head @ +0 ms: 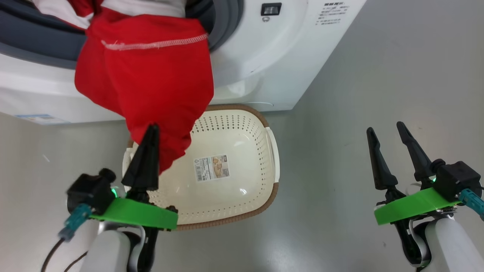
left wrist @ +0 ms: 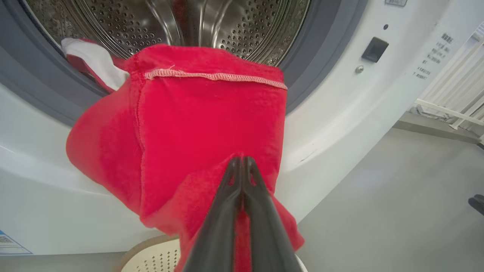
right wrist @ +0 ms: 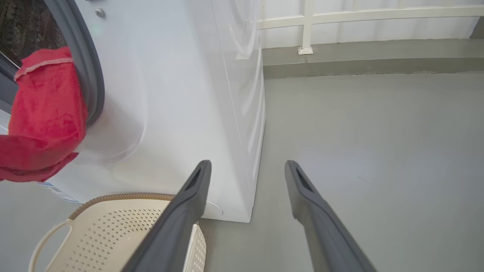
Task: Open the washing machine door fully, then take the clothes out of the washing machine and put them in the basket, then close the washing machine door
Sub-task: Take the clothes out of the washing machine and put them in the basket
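Over the left side of the basket (head: 227,196) is the left gripper (head: 152,128). Its two dark fingers are pressed tight together, and they pinch the bottom end of a red cloth (head: 151,75). The red cloth is long and floppy. It runs from the gripper up and away from the basket to the round hole of the washing machine (head: 264,68). There its top end, with the pale stitched hem, lies over the grey ring (left wrist: 314,56). So the cloth is half out: its low end hangs above the basket's left part, and its top end rests on the machine behind the basket. Over the left part of the grey ring, a white piece (left wrist: 94,62) of clothing lies next to the red one. The basket sits on the floor (head: 340,170) just in front of the machine, and no clothes lie in it yet. Well to the right of the basket is the right gripper (head: 385,127). Its fingers stand wide apart with nothing between them. The left gripper is much nearer to the cloth and the basket. I think the next move is to pull the cloth toward the basket's near side until the top end slips off the ring. Then it can go down into the middle of the basket, which lies just right of and below the left gripper.
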